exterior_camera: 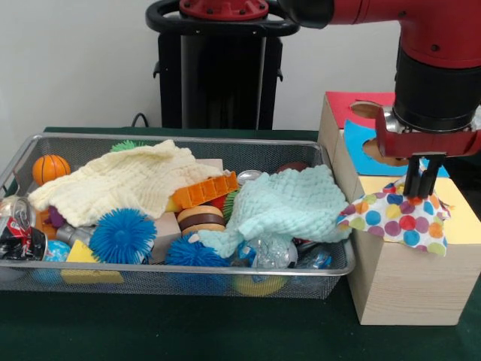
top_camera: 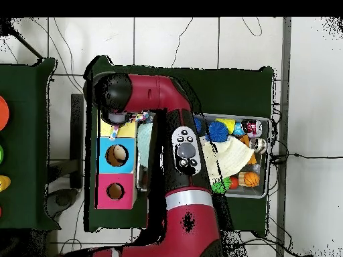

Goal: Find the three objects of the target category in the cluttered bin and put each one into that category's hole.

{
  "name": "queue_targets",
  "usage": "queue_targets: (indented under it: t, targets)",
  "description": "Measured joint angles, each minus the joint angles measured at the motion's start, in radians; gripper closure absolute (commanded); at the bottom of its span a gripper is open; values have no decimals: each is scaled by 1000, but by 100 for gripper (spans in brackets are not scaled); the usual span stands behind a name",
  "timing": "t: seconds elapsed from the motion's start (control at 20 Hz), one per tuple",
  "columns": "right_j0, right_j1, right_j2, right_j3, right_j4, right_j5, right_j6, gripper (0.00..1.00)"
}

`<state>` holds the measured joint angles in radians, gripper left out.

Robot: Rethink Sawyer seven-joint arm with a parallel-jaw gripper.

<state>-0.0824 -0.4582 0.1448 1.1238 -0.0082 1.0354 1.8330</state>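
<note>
Pinching one polka-dot cloth at its bunched peak, gripper stands directly above it, at 12 o'clock; cloth drapes over wooden box top. Wire bin, at 9 o'clock: two cloths, cream and mint; two blue spiky balls.

Polka-dot cloth — white, multicoloured spots; mint towel; yellow towel.

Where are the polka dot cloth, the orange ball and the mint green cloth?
polka dot cloth [exterior_camera: 398, 219]: front view, its middle.
orange ball [exterior_camera: 49, 168]: front view, its centre.
mint green cloth [exterior_camera: 289, 203]: front view, its bunched middle.
</note>
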Motion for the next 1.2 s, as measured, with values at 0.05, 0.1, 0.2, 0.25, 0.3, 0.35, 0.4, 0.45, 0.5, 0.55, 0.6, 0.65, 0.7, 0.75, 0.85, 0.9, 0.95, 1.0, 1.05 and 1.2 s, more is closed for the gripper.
queue_targets:
  t: [0.05, 0.1, 0.2, 0.25, 0.3, 0.35, 0.4, 0.45, 0.5, 0.55, 0.6, 0.65, 0.7, 0.75, 0.85, 0.9, 0.95, 1.0, 1.05, 1.2]
  targets:
    - [0, 3, 0, 0, -1, 0, 0, 100]
    - [0, 4, 0, 0, -1, 0, 0, 100]
    - [0, 7, 0, 0, -2, 0, 0, 100]
    - [0, 8, 0, 0, -2, 0, 0, 100]
    - [0, 9, 0, 0, -2, 0, 0, 100]
    - [0, 9, 0, 0, -2, 0, 0, 100]
    - [0, 10, 0, 0, -3, 0, 0, 100]
    - [0, 10, 0, 0, -4, 0, 0, 100]
    - [0, 11, 0, 0, -4, 0, 0, 100]
    - [0, 11, 0, 0, -5, 0, 0, 100]
    - [0, 13, 0, 0, -5, 0, 0, 100]
    - [0, 14, 0, -1, -6, 0, 0, 100]
    - [0, 16, 0, -1, -7, 0, 0, 100]
    - [0, 17, 0, -1, -7, 0, 0, 100]
    - [0, 22, 0, -3, -8, 0, 0, 100]
    - [0, 25, 0, -4, -9, 0, 0, 100]
    - [0, 27, 0, -5, -9, 0, 0, 100]
    - [0, 29, 0, -6, -10, -1, 0, 100]
    - [0, 31, 0, -8, -10, -4, 0, 100]
    - [0, 36, 0, -9, -12, -15, 0, 100]
